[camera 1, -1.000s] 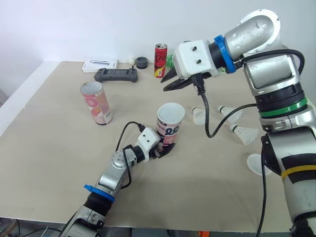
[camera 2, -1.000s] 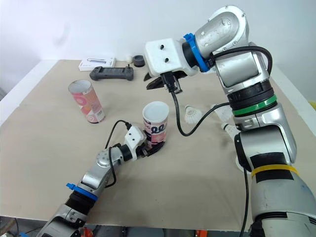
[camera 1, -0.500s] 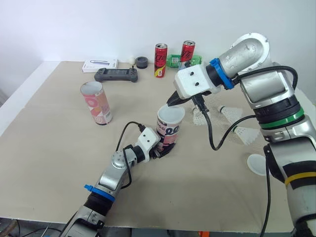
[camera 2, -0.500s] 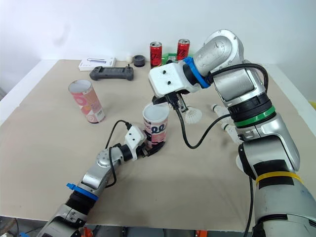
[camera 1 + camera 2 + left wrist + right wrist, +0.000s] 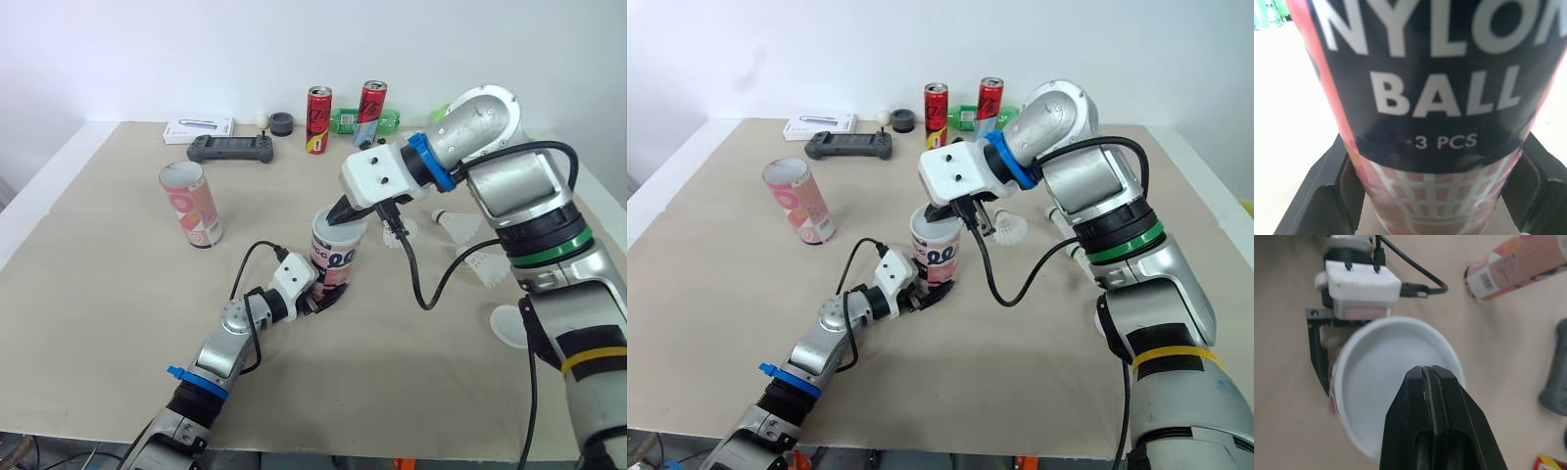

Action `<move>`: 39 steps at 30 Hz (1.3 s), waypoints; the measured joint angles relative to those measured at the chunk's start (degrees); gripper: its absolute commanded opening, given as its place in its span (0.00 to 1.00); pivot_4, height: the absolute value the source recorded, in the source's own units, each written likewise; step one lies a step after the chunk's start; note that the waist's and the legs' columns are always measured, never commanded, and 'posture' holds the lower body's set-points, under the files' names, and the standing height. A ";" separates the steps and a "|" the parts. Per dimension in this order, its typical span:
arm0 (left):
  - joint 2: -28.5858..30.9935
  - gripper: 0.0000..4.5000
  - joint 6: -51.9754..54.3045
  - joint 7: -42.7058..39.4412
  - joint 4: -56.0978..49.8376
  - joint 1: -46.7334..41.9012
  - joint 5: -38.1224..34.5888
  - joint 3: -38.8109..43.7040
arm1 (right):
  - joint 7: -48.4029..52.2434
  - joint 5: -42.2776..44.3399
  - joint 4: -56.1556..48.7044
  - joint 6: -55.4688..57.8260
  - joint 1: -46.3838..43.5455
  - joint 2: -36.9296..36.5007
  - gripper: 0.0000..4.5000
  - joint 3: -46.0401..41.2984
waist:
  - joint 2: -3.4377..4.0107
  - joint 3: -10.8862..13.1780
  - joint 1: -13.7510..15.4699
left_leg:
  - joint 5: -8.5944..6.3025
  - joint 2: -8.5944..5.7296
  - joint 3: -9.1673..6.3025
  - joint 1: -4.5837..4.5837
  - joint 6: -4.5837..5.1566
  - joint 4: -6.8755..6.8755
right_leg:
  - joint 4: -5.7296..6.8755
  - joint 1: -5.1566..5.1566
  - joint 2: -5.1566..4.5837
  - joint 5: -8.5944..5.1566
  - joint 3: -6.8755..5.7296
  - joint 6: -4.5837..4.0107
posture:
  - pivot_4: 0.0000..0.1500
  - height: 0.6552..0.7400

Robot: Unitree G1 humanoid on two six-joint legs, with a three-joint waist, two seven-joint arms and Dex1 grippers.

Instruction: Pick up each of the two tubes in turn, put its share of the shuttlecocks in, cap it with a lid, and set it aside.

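1. The right gripper has its two black fingers pressed together with nothing visible between them. Its tips sit at the white round top of the tube, just inside the rim.
2. The left gripper pinches that tube low down, one finger on either side of its base.
3. The tube stands upright around the middle of the beige tabletop. It carries a black band with white lettering, "NYLON BALL" and "3 PCS", and pink with a white lattice pattern below it.
4. Three white shuttlecocks lie between the tube and the right edge, the closest just beside the tube.
5. A white lid lies flat near the right edge, partly behind the right arm.
6. The second tube, pink with pale circles, stands upright toward the left edge, well apart from the first.
7. Along the far edge are a dark controller, a white box and two red cans.
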 measured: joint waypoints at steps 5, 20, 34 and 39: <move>0.00 0.71 0.00 0.04 0.02 0.01 0.00 0.00 | -0.05 0.02 -0.11 0.21 0.03 1.03 0.01 0.00 | 0.00 0.00 -0.01 | 0.00 0.00 0.00 0.01 0.00 0.00 | 0.00 0.00 0.00 0.00 -0.01 0.00 | 1.00 1.00; 0.05 0.71 -0.01 0.04 0.01 0.12 -0.01 0.15 | -0.42 2.60 0.28 3.22 1.71 3.99 0.01 -1.22 | 0.00 0.00 -0.01 | 0.00 0.00 -0.01 0.02 0.00 0.01 | 0.01 0.02 0.00 0.01 -0.01 0.02 | 1.00 1.00; 0.23 0.71 0.00 -0.05 0.11 0.11 -0.01 0.46 | -2.33 7.46 5.51 6.09 5.87 7.64 0.01 -6.81 | -0.01 -0.01 -0.11 | 0.01 0.00 -0.01 0.06 0.01 0.02 | 0.01 0.03 0.02 0.06 -0.01 0.05 | 1.00 1.00; 0.35 0.71 0.09 -0.05 0.19 0.10 -0.01 0.65 | -2.71 8.50 8.01 5.61 6.45 8.53 0.01 -8.27 | -0.01 -0.01 -0.16 | 0.03 0.00 -0.01 0.11 0.04 0.02 | 0.01 0.06 0.02 0.11 0.00 0.10 | 1.00 1.00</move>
